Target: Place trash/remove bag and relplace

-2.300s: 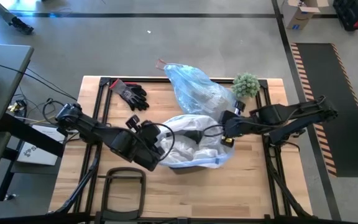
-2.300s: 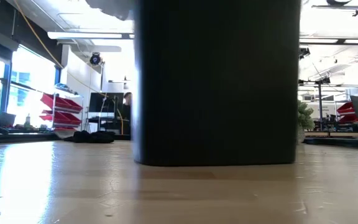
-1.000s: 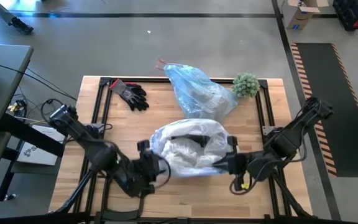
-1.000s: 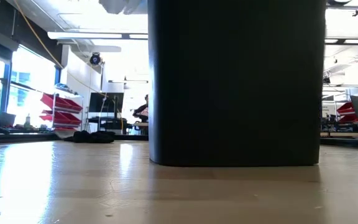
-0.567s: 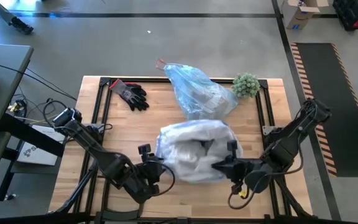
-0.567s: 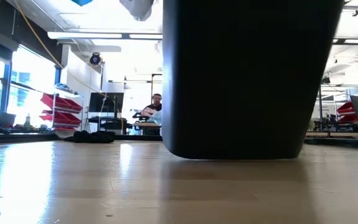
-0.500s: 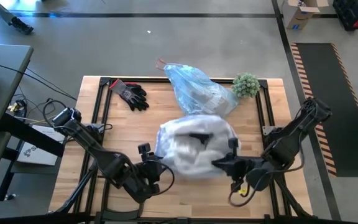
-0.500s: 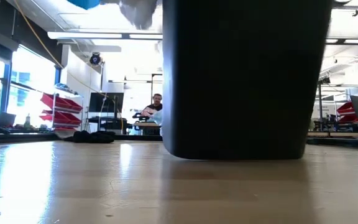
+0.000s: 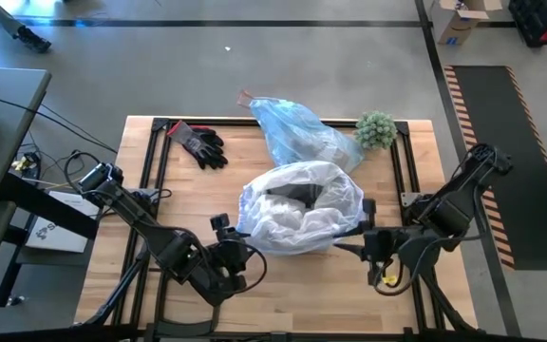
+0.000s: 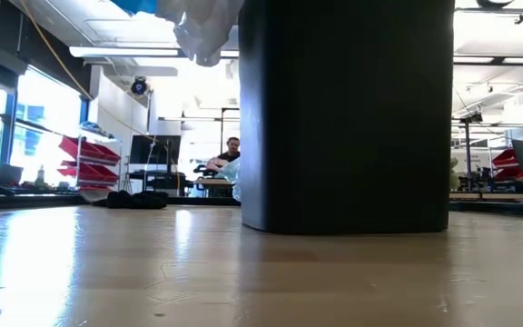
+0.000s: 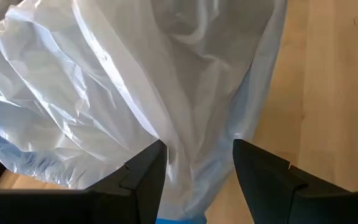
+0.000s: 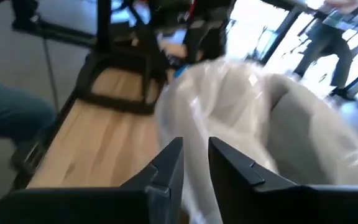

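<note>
A black bin [image 10: 348, 118] stands flat on the table's middle. A white translucent bag [image 9: 302, 204] is draped over its mouth and puffs up above it. My left gripper [image 9: 228, 249] is at the bag's near left side, open, with the bag's film [image 11: 194, 155] hanging in the gap. My right gripper [image 9: 354, 247] is at the bag's near right side, its fingers a narrow gap apart [image 12: 194, 171], with the white film right before them. The light-blue bag [image 9: 297, 138] lies on the table's far side, its reddish tie [image 9: 245, 97] pointing far left. No loose trash shows. My left gripper has the white bag's hanging film [image 11: 185, 168] between its open fingers, low on the bag's near left side; whether the fingers touch it I cannot tell. My right gripper points level toward the bag's near right edge [image 9: 338, 244]; whether its fingers touch the film I cannot tell.
Black-and-red gloves [image 9: 198, 144] lie at the far left and a small green plant [image 9: 375, 128] at the far right. Bare wood shows at the near side [image 9: 292, 294]. A person [image 10: 230, 154] sits in the room behind.
My right gripper has moved up and toward the table's near edge. The bin tipped up on one side and now stands flat again, a little farther right. The white bag, which had sagged toward the near edge, has puffed up over the bin.
</note>
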`<state>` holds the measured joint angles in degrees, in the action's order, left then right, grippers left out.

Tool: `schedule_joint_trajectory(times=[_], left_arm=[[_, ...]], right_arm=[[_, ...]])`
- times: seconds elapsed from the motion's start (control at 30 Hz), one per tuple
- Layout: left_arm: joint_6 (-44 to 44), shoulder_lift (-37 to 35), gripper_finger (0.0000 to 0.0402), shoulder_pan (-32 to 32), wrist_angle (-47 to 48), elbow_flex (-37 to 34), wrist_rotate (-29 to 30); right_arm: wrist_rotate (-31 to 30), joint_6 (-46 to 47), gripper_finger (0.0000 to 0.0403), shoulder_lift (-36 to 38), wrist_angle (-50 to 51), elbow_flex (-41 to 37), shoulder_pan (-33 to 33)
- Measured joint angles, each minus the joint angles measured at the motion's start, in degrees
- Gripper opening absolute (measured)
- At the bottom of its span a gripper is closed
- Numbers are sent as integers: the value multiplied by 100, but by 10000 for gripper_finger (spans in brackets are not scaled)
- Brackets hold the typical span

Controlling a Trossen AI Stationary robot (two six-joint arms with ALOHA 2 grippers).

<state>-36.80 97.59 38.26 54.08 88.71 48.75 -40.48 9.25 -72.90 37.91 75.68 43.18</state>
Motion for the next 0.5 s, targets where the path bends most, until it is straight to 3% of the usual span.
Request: schedule_joint_trajectory(times=[0.1,0.5], left_arm=[[-2,5,170,-3,3,-2,0],[-56,8,170,-2,7,-2,-15]], right_arm=[[169,239,61,-135,633,-1,-9],[-287,1609,2,-886,2313,-9,-14]])
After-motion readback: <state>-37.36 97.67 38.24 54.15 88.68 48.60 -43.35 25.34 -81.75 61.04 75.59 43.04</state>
